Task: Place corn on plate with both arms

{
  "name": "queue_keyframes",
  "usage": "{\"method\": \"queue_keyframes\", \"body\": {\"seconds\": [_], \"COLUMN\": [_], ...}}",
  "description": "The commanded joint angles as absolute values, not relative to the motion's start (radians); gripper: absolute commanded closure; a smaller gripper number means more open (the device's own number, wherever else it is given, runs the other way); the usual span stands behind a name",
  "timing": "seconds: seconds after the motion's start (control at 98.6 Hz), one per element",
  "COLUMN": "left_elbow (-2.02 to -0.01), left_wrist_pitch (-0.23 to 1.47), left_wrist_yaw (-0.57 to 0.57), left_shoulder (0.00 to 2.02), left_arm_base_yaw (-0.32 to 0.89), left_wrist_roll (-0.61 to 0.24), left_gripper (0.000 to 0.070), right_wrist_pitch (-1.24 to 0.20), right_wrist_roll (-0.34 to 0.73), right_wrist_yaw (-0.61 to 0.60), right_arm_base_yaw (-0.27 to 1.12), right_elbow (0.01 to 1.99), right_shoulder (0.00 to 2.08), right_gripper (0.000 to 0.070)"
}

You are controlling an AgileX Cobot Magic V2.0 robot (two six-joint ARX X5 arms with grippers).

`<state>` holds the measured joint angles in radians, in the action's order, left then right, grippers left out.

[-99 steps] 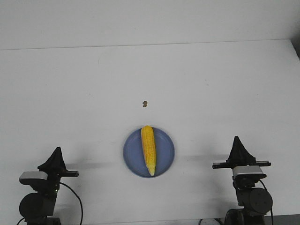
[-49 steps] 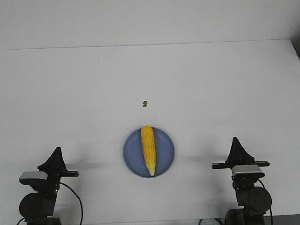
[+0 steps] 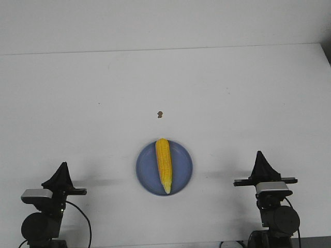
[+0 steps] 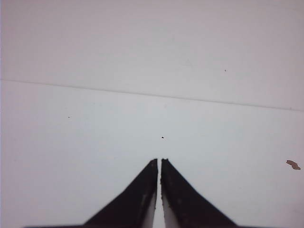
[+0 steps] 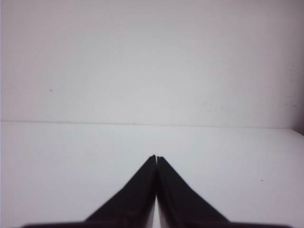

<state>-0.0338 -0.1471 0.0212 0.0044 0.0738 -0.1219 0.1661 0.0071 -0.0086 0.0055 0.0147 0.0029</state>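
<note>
The yellow corn (image 3: 164,165) lies on the periwinkle-blue plate (image 3: 181,178) in the front view, its pointed end toward the near edge of the table. My left gripper (image 3: 63,166) is at the near left, well apart from the plate, shut and empty; it also shows in the left wrist view (image 4: 159,160), with only a hairline gap between the jaws. My right gripper (image 3: 260,154) is at the near right, apart from the plate, shut and empty; it also shows in the right wrist view (image 5: 156,157). Neither wrist view shows the corn or the plate.
A small brown crumb (image 3: 160,114) lies on the white table beyond the plate; it also shows in the left wrist view (image 4: 293,165). The table's far edge meets a white wall.
</note>
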Motion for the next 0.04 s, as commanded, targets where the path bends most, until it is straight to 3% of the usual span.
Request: {"method": "queue_keyframes", "body": {"seconds": [0.0,0.03], "left_elbow": [-0.014,-0.014], "left_wrist_pitch": [-0.159,-0.159], "left_wrist_yaw": [0.019,0.019], "left_shoulder": [0.003,0.003], "left_arm_base_yaw": [0.072,0.072], "left_wrist_roll": [-0.125,-0.125], "left_gripper": [0.0688,0.0688], "right_wrist_pitch": [0.173,0.173], "right_wrist_roll": [0.004,0.004], "right_wrist_yaw": [-0.011,-0.011], "right_arm_base_yaw": [0.006,0.006], "right_elbow": [0.012,0.012], "right_shoulder": [0.001,0.001], "right_gripper": [0.0699,0.0698]}}
